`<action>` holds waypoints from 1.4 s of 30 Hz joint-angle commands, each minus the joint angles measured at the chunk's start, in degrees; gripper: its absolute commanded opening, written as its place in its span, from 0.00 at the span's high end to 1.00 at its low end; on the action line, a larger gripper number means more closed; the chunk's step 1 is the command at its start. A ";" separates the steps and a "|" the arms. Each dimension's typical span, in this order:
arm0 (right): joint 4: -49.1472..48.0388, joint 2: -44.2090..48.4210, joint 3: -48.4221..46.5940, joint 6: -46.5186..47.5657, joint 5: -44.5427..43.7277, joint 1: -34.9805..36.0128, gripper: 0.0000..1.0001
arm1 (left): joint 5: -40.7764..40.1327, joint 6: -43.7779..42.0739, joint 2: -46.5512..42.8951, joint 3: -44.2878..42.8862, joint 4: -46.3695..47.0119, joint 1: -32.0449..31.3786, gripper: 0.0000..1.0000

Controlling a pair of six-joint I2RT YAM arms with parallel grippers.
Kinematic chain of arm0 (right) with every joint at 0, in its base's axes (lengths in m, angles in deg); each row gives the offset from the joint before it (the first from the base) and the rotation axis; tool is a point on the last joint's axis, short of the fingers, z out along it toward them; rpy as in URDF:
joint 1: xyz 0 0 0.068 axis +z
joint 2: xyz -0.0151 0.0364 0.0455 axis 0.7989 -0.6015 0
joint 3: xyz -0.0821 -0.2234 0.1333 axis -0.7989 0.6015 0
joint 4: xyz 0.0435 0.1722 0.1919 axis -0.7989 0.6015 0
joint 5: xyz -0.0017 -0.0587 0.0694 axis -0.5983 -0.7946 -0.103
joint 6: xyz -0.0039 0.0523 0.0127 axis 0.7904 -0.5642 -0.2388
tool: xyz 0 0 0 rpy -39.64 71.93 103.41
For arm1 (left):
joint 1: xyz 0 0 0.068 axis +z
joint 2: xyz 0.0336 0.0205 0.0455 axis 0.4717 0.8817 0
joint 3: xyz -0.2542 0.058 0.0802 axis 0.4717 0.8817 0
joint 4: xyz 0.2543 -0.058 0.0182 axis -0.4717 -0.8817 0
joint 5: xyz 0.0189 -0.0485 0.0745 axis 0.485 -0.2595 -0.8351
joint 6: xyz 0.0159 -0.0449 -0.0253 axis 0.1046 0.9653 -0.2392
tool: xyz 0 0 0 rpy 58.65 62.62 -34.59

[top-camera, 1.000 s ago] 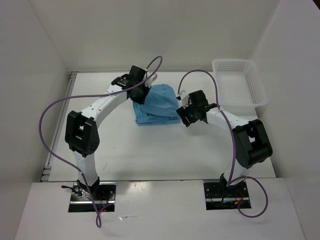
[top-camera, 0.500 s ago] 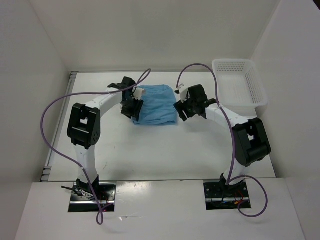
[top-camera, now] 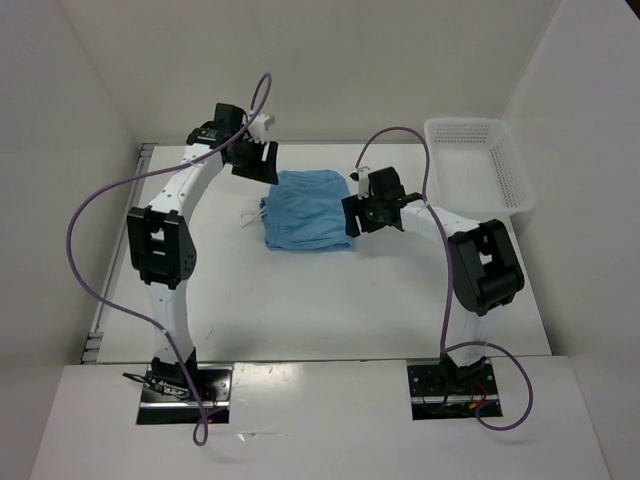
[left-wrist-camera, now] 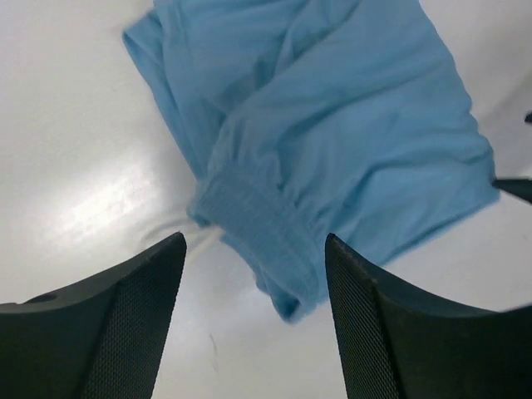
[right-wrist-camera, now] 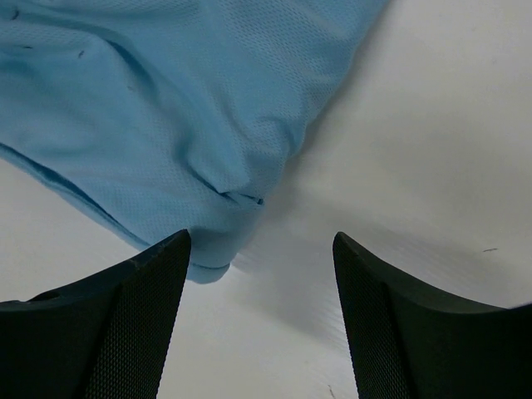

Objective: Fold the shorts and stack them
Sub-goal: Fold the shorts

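The shorts [top-camera: 308,208] lay on the white table [top-camera: 300,300], a little above the middle of the top view, folded into a compact, nearly square packet of light blue cloth. The left gripper [top-camera: 258,160] hung at the upper left corner of the packet. In its wrist view both fingers stood spread apart with nothing between them, and the gathered waistband [left-wrist-camera: 258,226] lay on the table beneath the gap. The right gripper [top-camera: 360,213] was just beside the right edge of the packet, its fingers also wide apart and holding nothing (its wrist view showed a folded corner of the cloth in the upper left of the frame). A white drawstring [top-camera: 251,214] came out at the left side of the packet. The white mesh basket [top-camera: 465,124] stood in the upper right of the top view, well apart from the shorts.

The cloth looked thin, soft and light, so I judged it would sag and unfold if lifted by one layer only. A better hold would be the thicker elastic waistband, or a pinch through all layers at a folded edge. The smooth table could let the packet slide when pushed.
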 commanded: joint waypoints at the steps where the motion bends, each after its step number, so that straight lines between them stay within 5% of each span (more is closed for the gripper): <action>1: -3.38 -1.80 -2.50 -6.63 -0.68 0.37 0.25 | -0.94 -0.23 9.07 -4.75 0.75 -0.15 0.24; 8: -3.38 -2.33 -1.02 -10.77 5.99 0.37 0.25 | 0.37 -0.23 15.24 -7.31 -0.48 -0.76 0.24; 10: -3.38 -2.33 -0.13 -12.79 7.40 0.37 0.32 | -1.03 -0.23 15.95 -6.78 -0.48 -0.77 0.28; 12: -3.91 -2.95 1.18 -13.93 8.20 0.37 0.38 | -1.74 -0.23 16.56 -6.78 -0.48 -0.77 0.37; 17: -3.91 -4.18 2.51 -13.93 8.73 0.37 0.60 | -2.44 -0.23 16.57 -8.10 -0.48 -0.77 0.83; 19: -3.91 -4.18 3.82 -13.93 9.25 0.37 0.64 | -2.44 -0.23 15.96 -8.97 -0.48 -0.77 0.90; 23: -3.91 -4.18 5.41 -14.46 9.78 0.37 0.88 | 0.37 -0.23 13.50 -12.22 -0.48 -0.77 0.91; 24: -3.91 -4.18 5.41 -13.85 9.78 0.37 1.00 | 0.37 -0.23 12.79 -13.02 0.04 -0.77 0.90; 31: -3.91 -4.18 4.79 -8.05 7.49 0.37 1.00 | -0.76 -0.23 15.68 -18.30 1.10 -0.77 0.78; 32: -3.39 -4.18 4.27 -6.74 7.49 0.37 0.99 | -1.64 -0.23 17.34 -18.82 1.10 -1.29 0.76; 35: -3.38 -4.18 4.26 -6.12 7.49 0.37 0.60 | -4.35 -0.23 20.86 -18.12 1.63 -1.30 0.66; 42: 0.65 -1.29 -0.83 -0.06 8.11 0.37 0.19 | -9.02 -0.23 20.88 -13.73 2.32 -1.30 0.38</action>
